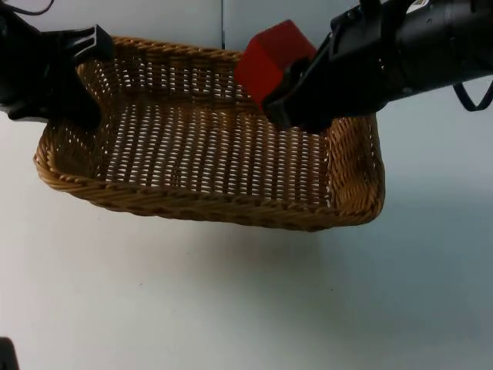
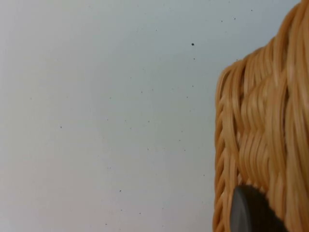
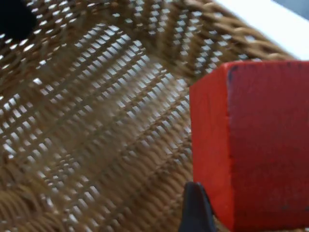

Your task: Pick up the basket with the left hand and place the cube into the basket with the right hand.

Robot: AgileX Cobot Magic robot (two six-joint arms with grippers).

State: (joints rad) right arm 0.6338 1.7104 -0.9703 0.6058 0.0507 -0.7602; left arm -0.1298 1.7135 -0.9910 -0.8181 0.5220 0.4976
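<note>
A woven wicker basket point(image 1: 208, 202) hangs lifted above the white table, casting a shadow below. My left gripper point(image 1: 83, 77) is shut on the basket's left rim; the rim's weave point(image 2: 263, 140) stands close beside a black fingertip point(image 2: 248, 212) in the left wrist view. My right gripper point(image 1: 286, 91) is shut on a red cube point(image 1: 266, 58) and holds it over the basket's far right part. In the right wrist view the red cube point(image 3: 256, 145) hangs above the basket's open-weave floor point(image 3: 96, 125), with one fingertip point(image 3: 195, 208) against it.
The white table point(image 1: 231, 308) stretches wide in front of the basket. The grey partition wall point(image 1: 185, 19) runs behind the basket's far rim.
</note>
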